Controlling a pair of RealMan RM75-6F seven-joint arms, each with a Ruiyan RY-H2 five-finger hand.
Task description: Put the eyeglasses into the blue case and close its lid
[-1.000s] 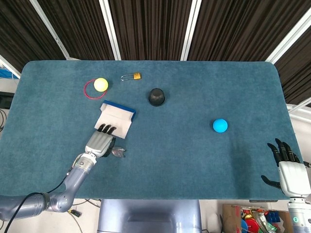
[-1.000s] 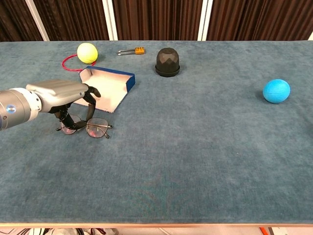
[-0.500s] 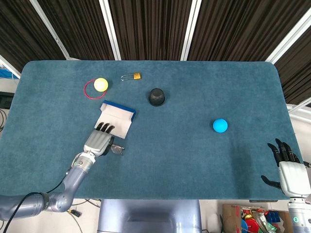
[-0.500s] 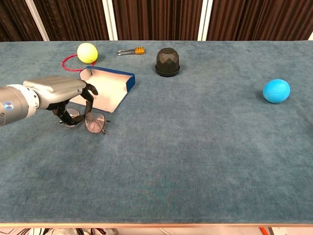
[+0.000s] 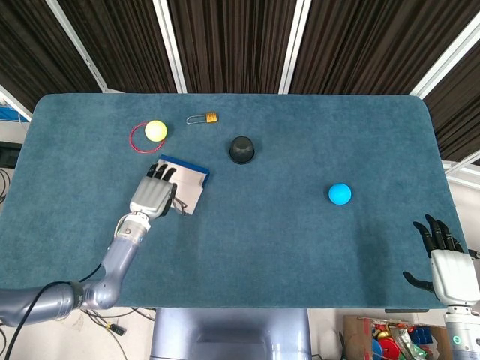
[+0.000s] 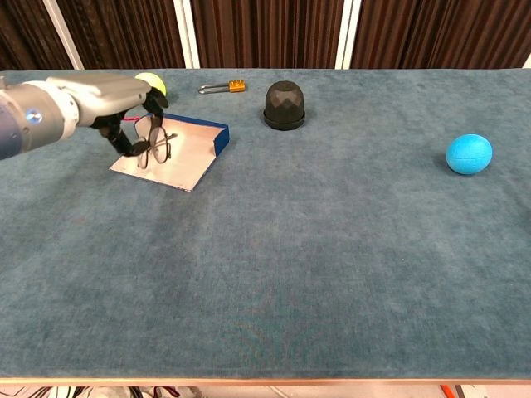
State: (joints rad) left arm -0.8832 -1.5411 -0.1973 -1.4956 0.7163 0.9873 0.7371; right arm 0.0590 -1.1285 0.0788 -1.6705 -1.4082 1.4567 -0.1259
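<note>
Left hand over open case, right hand idle at the table's near corner

The left hand (image 5: 153, 196) lies palm down over the blue case (image 5: 186, 182), whose lid is open; the eyeglasses (image 5: 178, 206) hang from its fingers above the case. The right hand (image 5: 448, 261), fingers apart, holds nothing. On the table (image 5: 300, 247): yellow ball (image 5: 156, 130), red ring (image 5: 136, 142), padlock (image 5: 204, 118), black dome (image 5: 241, 149), blue ball (image 5: 340, 194).

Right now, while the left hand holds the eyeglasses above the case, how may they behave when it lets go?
The eyeglasses look thin-wired, so probably light and easily bent. They hang tilted from the left hand, so they may tip sideways when released onto the blue case.
</note>
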